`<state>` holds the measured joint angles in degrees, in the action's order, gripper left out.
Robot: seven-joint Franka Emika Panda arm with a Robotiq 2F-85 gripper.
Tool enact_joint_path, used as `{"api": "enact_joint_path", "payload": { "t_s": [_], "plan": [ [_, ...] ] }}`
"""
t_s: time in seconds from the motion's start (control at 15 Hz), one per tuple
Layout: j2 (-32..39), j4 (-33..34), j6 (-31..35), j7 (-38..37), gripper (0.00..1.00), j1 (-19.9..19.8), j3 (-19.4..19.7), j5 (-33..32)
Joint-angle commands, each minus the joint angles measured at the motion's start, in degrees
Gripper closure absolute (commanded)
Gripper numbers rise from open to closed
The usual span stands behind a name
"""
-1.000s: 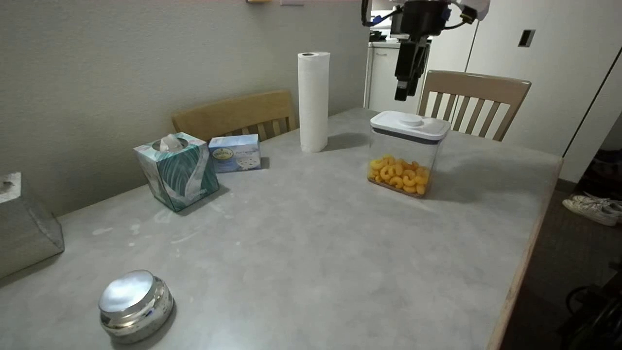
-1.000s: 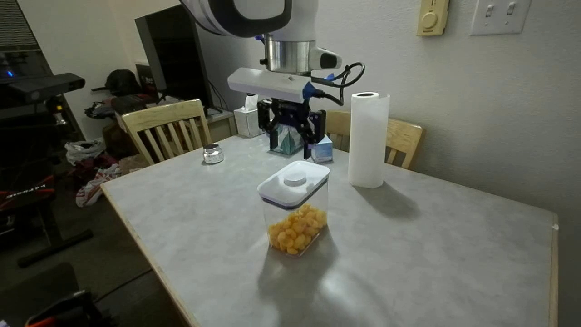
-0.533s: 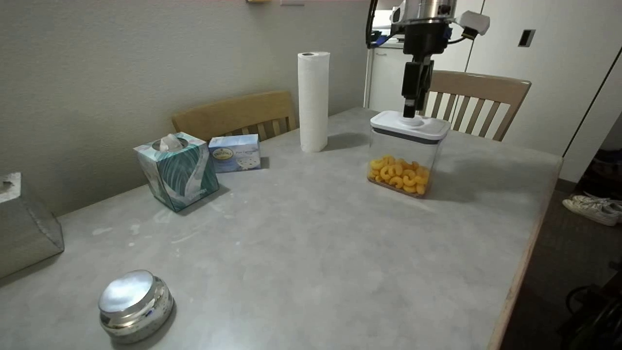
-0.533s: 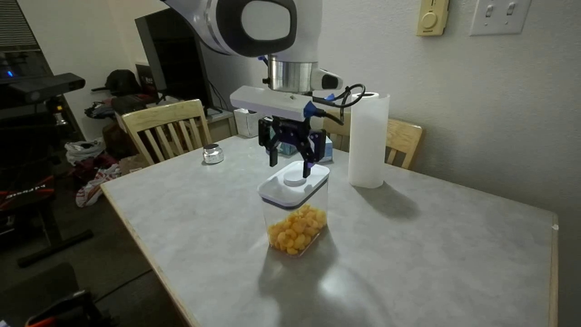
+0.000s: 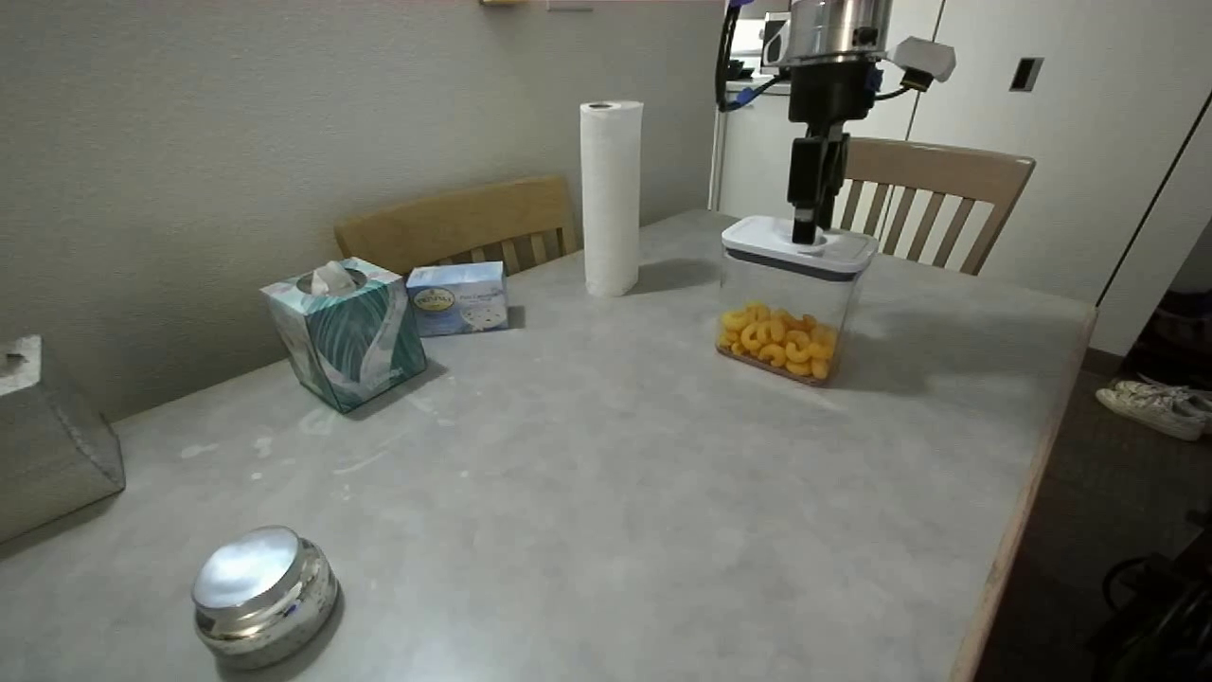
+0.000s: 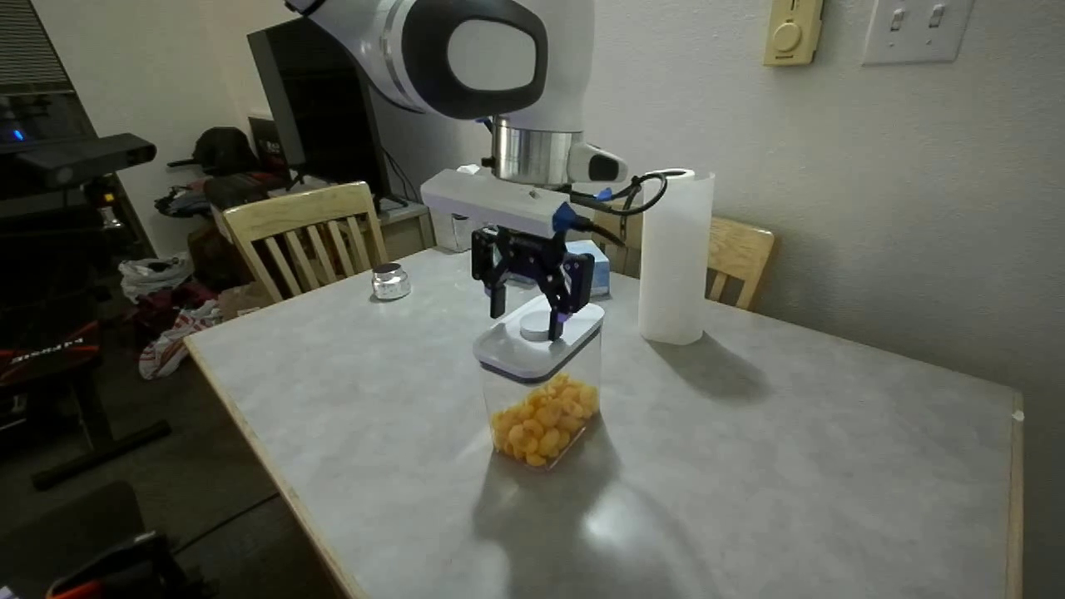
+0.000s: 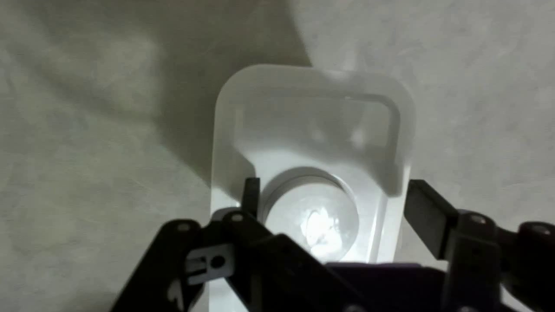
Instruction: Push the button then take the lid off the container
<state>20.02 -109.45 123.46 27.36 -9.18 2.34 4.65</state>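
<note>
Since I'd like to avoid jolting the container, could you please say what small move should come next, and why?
Probably close the gripper gently on the button: the wrist view shows it between the open fingers, and in an exterior view it looks raised above the lid, which sits on the container.

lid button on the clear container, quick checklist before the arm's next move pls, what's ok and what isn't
1. Container upright on the table: ok, in both exterior views.
2. Lid on top: ok, it covers the opening.
3. Jaws open: ok, the wrist view shows them spread apart.
4. Jaws centred on the button: not ok, it seems; in the wrist view one is close beside it, the other farther off near the lid's edge.
5. Contact with the button: cannot tell, a jaw overlaps it in both exterior views.
6. Button already pushed: cannot tell, though it looks raised.
</note>
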Motion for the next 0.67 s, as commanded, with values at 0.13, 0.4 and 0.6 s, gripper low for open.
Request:
{"api": "enact_joint_path", "payload": {
  "t_s": [0.13, 0.4, 0.6],
  "plan": [
    [0.51, 0.43, -0.33, -0.51, 0.15, -0.53, 0.01, -0.82],
    [0.85, 0.7, 0.13, -0.46, 0.15, -0.72, 0.0, -0.54],
    [1.1, 0.78, 1.14, -0.24, 0.15, -0.87, -0.12, -0.14]
  ]
}}
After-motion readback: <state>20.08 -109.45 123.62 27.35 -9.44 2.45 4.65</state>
